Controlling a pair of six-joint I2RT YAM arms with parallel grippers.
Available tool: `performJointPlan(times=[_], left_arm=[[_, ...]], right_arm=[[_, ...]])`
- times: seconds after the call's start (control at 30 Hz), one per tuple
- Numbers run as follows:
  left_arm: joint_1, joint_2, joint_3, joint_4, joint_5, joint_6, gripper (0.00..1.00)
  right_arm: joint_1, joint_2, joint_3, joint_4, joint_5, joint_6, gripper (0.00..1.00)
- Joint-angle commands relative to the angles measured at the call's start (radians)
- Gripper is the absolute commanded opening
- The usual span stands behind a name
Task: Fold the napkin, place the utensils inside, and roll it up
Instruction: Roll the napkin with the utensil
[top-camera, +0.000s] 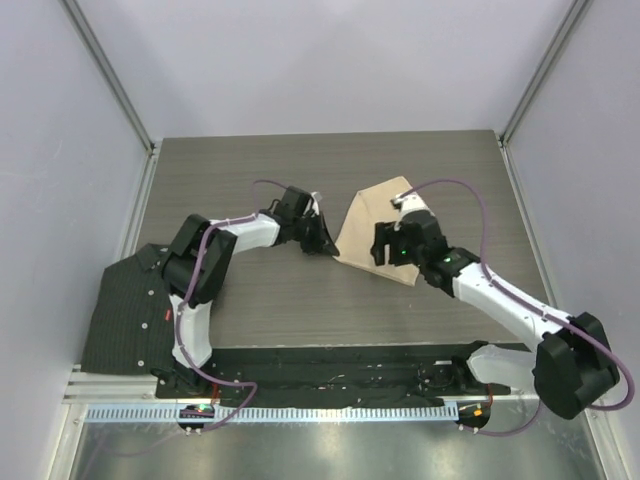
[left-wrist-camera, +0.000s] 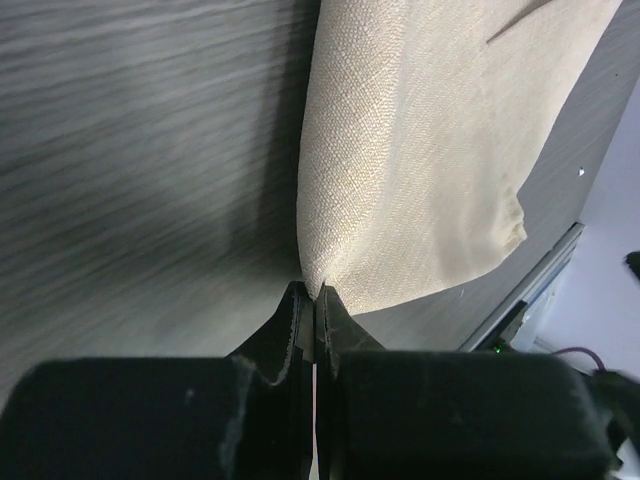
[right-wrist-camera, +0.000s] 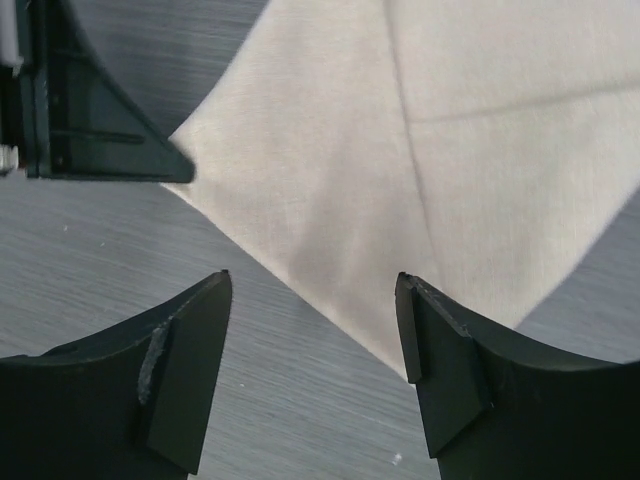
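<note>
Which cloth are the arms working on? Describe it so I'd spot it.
Near the middle of the grey table lies the napkin, a corner pinched by the left hand, the right hand open over it. It is plain beige, unlike the dark striped cloth at the left edge.

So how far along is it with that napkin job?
Early. Nothing looks finished: the napkin lies mostly flat, creased, unrolled. In hand: the left gripper pinches its corner, and the right gripper hangs open over its edge. To do: finish folding, add utensils (none in view), roll.
</note>
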Motion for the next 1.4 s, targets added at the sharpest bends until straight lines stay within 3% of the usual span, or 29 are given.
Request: performJointPlan(times=[0.0, 0.37, 0.83, 1.2, 1.37], left_arm=[[0.056, -0.123, -0.035, -0.126, 0.073, 0.056, 0.0], [0.09, -0.122, -0.026, -0.217, 0.163, 0.09, 0.0], [0.139, -0.126, -0.042, -0.206, 0.219, 0.073, 0.0], [0.208, -0.136, -0.065, -0.203, 0.239, 0.081, 0.0], [0.218, -0.131, -0.069, -0.192, 0.245, 0.076, 0.0]], right_arm=[[0.202, 0.077, 0.028, 0.143, 0.218, -0.077, 0.75], [0.488, 0.272, 0.097, 0.305, 0.412, -0.12, 0.75], [0.568, 0.541, 0.181, 0.395, 0.611, -0.194, 0.72], [0.635, 0.555, 0.092, 0.437, 0.789, -0.214, 0.65], [0.651, 0.575, 0.071, 0.449, 0.797, -0.221, 0.64]])
